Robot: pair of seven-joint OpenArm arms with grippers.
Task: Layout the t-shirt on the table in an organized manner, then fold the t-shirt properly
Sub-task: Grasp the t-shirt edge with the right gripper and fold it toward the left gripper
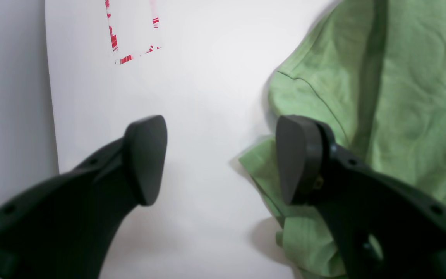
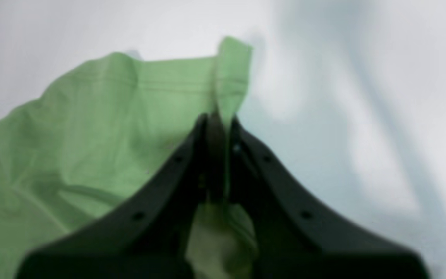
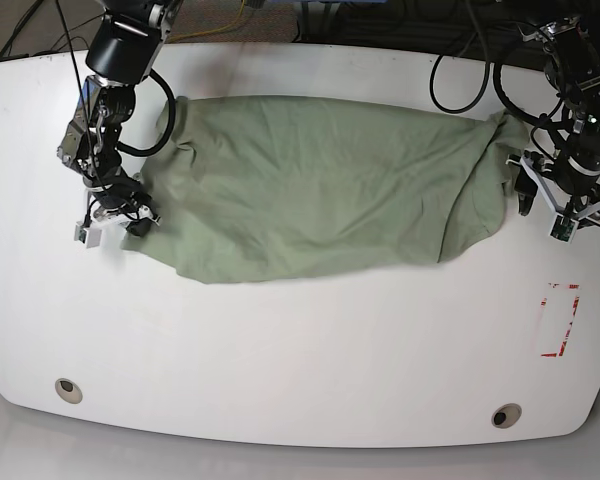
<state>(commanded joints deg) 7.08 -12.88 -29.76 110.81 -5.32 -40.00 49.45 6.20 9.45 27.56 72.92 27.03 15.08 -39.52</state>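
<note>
The t-shirt [image 3: 320,185] is lying spread but rumpled across the far half of the table [image 3: 300,360]; the right gripper [image 2: 217,128] is pinching its left hem corner; the left gripper [image 1: 221,159] is hanging released beside the right edge; laying out is seemingly underway, folding not yet begun.

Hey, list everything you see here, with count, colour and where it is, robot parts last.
t-shirt: one, pale green, spread wrinkled across the table's middle
table: one, white, under everything
grommets: two, grey, near the front edge
red tape marks: one outline, red, front right in base view
cables: several, black, along the back edge
left end effector: one, black, open beside the shirt's edge
right end effector: one, black, shut on shirt fabric
</note>
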